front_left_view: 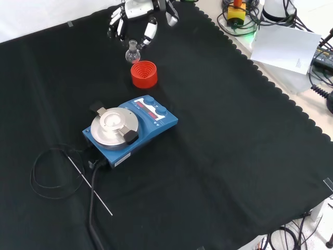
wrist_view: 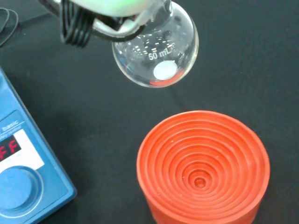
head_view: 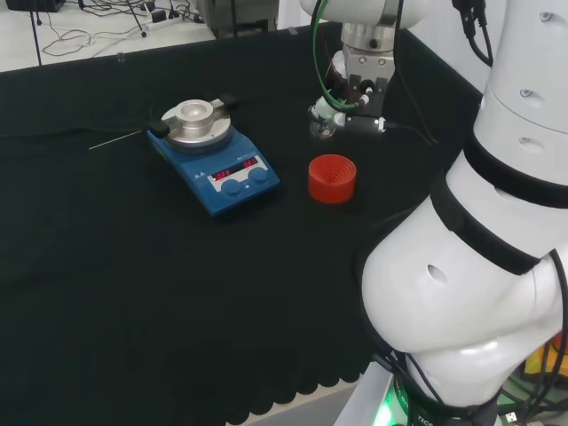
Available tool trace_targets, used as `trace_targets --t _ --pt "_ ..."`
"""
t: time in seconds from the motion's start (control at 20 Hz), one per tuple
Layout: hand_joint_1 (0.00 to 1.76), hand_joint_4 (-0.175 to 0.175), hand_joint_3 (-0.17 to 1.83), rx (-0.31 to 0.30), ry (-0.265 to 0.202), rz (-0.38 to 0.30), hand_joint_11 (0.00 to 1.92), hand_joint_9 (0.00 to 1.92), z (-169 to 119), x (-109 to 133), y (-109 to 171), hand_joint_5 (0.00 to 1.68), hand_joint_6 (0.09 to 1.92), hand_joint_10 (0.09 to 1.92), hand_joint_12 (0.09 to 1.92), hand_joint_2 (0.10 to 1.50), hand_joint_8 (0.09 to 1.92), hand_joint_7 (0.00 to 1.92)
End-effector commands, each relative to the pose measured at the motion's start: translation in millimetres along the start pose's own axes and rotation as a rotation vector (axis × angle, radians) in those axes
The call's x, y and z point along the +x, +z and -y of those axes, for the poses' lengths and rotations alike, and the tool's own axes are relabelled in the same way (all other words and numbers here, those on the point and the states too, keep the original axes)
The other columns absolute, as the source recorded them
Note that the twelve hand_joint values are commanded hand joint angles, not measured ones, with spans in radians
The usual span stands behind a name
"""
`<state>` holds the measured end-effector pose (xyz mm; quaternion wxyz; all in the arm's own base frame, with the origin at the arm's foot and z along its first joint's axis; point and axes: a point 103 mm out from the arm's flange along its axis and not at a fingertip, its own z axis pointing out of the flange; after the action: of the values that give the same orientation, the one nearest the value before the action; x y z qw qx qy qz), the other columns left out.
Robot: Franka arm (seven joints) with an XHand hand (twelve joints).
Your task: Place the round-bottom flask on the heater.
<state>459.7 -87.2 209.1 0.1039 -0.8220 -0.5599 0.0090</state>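
Hand: black and white hand (front_left_view: 136, 21) at the top of the front view, fingers curled down around the neck of the round-bottom flask (front_left_view: 133, 53), clamped on it. In the head view the hand (head_view: 348, 105) hangs below the arm's wrist, right of the heater.

Flask: clear glass round-bottom flask, upright, bulb down, held in the air off the cloth. In the wrist view the flask (wrist_view: 156, 51) shows its round bulb with a white spot and a bit of red at the bottom. Contents cannot be told.

Flask position: just beside and above the red ribbed stand (front_left_view: 144, 73), not seated in it. In the front view it sits just beyond the stand's far rim; in the head view the flask (head_view: 322, 127) is up and a little left of the stand (head_view: 332, 177).

Stand: red ribbed ring (wrist_view: 203, 174), hollow, concentric steps inside, resting on the black cloth (front_left_view: 234, 156).

Heater: blue hotplate (head_view: 213, 153) with round silver top plate, bare, red lit display and two blue knobs on the front panel. It stands well apart from the flask, on the near side of the stand in the front view (front_left_view: 130, 130).

Heater in the wrist view: blue corner with a knob (wrist_view: 28, 177), near the stand.

Cable: black cord (front_left_view: 49, 172) looped on the cloth by the heater, with a thin metal rod (front_left_view: 88, 185) lying beside it.
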Motion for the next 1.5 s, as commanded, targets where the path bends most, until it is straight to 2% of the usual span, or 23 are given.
trace_targets --t 0.05,0.4,0.95,1.5 --pt "1.09 0.169 0.68 -0.011 -0.029 0.009 0.36 0.62 -10.0 34.4 -38.7 1.15 0.9 0.57 1.32 0.7 0.62 0.38" --pt "1.09 0.169 0.69 0.016 -0.073 0.026 0.36 0.61 -28.1 69.3 -55.6 1.15 0.9 0.57 1.32 0.7 0.62 0.37" --pt "1.09 0.173 0.7 0.055 -0.173 0.047 0.36 0.61 -62.7 131.8 -77.1 1.15 0.9 0.56 1.32 0.69 0.62 0.36" --pt "1.09 0.175 0.7 0.09 -0.278 0.065 0.36 0.6 -60.4 182.6 -76.3 1.16 0.9 0.57 1.32 0.69 0.62 0.36"
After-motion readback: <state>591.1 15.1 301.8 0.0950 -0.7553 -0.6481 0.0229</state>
